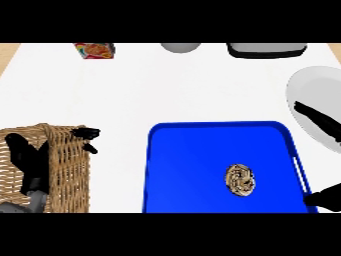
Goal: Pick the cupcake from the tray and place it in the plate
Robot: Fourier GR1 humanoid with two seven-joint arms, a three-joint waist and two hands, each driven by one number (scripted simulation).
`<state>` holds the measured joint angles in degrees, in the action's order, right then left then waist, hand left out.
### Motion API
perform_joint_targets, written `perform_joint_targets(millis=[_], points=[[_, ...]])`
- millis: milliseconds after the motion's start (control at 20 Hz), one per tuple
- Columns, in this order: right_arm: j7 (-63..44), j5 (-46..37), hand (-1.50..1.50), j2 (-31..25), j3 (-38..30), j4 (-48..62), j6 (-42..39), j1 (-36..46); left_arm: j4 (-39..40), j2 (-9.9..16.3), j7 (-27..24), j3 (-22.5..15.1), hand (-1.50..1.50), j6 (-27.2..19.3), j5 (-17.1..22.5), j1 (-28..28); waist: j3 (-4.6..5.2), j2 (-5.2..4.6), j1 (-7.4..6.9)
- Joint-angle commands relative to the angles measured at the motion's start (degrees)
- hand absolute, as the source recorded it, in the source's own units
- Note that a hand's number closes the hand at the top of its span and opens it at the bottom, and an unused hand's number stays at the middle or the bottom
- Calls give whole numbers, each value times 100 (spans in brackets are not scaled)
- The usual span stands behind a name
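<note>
The cupcake (240, 180), brown with pale swirls on top, sits on the blue tray (195, 160) toward its right side. A white plate (322, 102) lies at the right edge, just beyond the tray's far right corner. My right hand (334, 131) hovers at the right of the tray with fingers straight, reaching over the plate's near rim, thumb low at the tray's right corner. It holds nothing and stands apart from the cupcake. My left hand (34, 159) rests open over a wicker basket at lower left.
The wicker basket (66, 165) stands left of the tray. Along the far edge are a colourful box (94, 50), a grey round object (180, 47) and a dark-rimmed grey container (267, 49). White counter stretches between them and the tray.
</note>
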<state>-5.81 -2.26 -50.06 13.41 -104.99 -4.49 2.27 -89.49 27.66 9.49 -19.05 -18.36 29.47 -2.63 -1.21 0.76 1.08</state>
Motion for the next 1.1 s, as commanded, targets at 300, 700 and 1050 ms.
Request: perform_joint_targets(millis=[300,700,1050], points=[[-1680,-1225,-150,546,972,-666,227,3,316,-461,-113,-486,0,-184,-403,324,129,-77,-130],[-1880,-1554,-150,1171,1514,-598,159,-168,136,-460,134,-366,0,-138,-447,266,121,-69,-128],[-2237,-2272,-150,1351,1756,-499,117,-3,312,-396,168,-64,0,271,-387,243,126,-71,-122]])
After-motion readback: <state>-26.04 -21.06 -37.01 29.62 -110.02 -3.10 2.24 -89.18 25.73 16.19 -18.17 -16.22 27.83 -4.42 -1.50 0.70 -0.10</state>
